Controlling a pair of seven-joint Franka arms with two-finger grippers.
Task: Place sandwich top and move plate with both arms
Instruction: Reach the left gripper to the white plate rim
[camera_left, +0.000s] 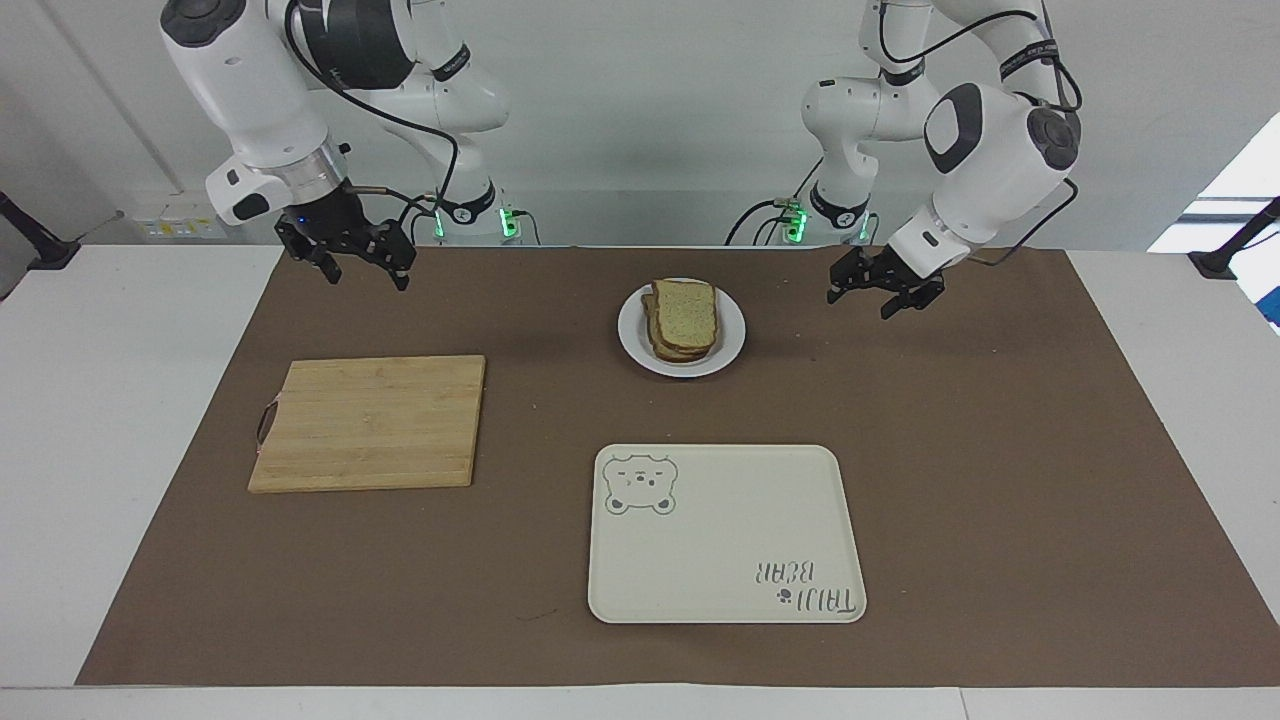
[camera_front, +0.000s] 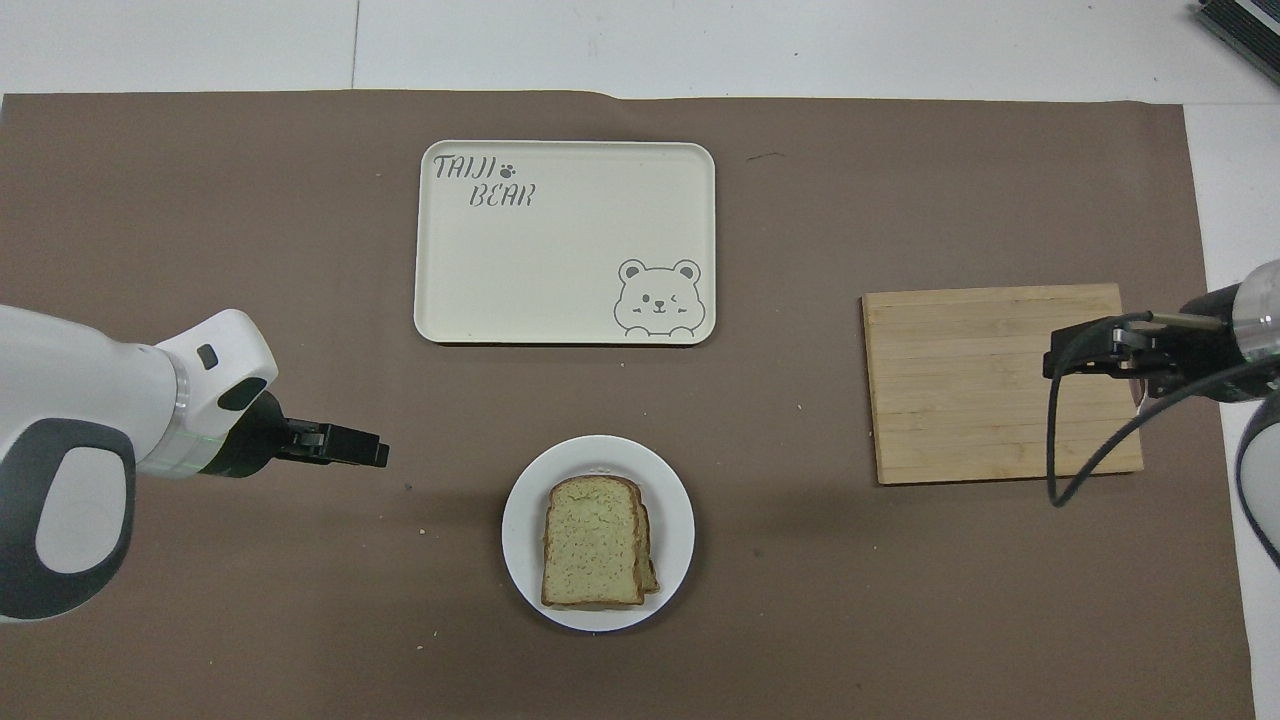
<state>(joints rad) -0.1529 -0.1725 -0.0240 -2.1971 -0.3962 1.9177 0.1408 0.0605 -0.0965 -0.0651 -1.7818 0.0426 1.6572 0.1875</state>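
Pale speckled wholegrain slice, the sandwich top (camera_front: 592, 541), lies stacked on the small round white plate (camera_left: 732, 330), nearer the robots than the cream bear tray (camera_front: 566, 300). Long axis runs toward and away from the robots, rounded end pointing away.

Left tool (camera_left: 880, 296) hangs just beside the plate, spread wide, empty. Right tool (camera_left: 345, 259) likewise, up over the counter (camera_left: 1000, 450).

Risk: uneven two-arm lift tilts the plate; the loose slice slides off.

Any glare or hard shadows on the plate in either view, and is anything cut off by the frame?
Facing view: even light, no glare on the plate, faint soft shadows on the mat. Overhead view: plate and sandwich top evenly lit, shadows soft; both arms are cut by the frame edges, with left gripper and right gripper inside.
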